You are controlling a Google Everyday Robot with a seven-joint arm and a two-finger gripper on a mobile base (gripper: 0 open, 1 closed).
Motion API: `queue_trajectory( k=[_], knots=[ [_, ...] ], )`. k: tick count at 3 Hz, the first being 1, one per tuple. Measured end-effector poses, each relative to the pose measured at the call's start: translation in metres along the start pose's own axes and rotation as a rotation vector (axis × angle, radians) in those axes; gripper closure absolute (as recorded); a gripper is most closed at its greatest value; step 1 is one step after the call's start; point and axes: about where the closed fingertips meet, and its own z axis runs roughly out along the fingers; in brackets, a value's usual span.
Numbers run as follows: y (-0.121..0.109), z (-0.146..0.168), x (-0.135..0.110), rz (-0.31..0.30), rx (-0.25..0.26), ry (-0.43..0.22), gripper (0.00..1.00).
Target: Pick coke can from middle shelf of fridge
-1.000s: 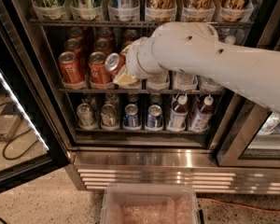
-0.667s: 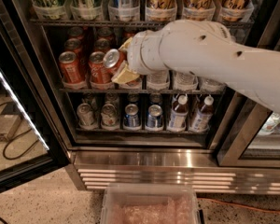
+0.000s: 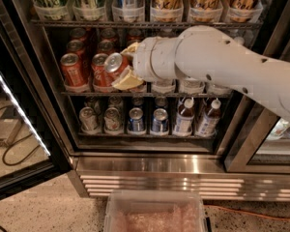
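Note:
The fridge [image 3: 150, 173] stands open with a black frame and a steel base. Its middle shelf [image 3: 135, 94] holds red coke cans in clear cups at the left. My gripper [image 3: 124, 65] reaches in from the right on a thick white arm [image 3: 222, 62]. Its tan fingers [image 3: 128, 81] are shut on one coke can [image 3: 114, 63], which is tilted with its silver top facing out and lifted off the shelf in front of the row. Two more coke cans [image 3: 72, 71] stand upright just left of it, with others behind.
The top shelf holds tall cans in cups [image 3: 164, 1]. The lower shelf holds silver and blue cans [image 3: 135, 120] and two bottles [image 3: 183, 117]. The open glass door [image 3: 14, 105] stands at the left. A clear plastic bin [image 3: 154, 214] sits on the floor in front.
The gripper and the held coke can have moved slightly up; the can stays tilted.

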Motion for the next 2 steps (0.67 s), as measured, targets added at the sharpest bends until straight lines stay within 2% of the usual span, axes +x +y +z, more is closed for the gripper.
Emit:
queue_trajectory(
  k=[1, 2],
  knots=[
    [-0.001, -0.001, -0.001, -0.002, 0.002, 0.0, 1.0],
    [-0.001, -0.02, 0.002, 0.011, 0.031, -0.009, 1.0]
  ],
)
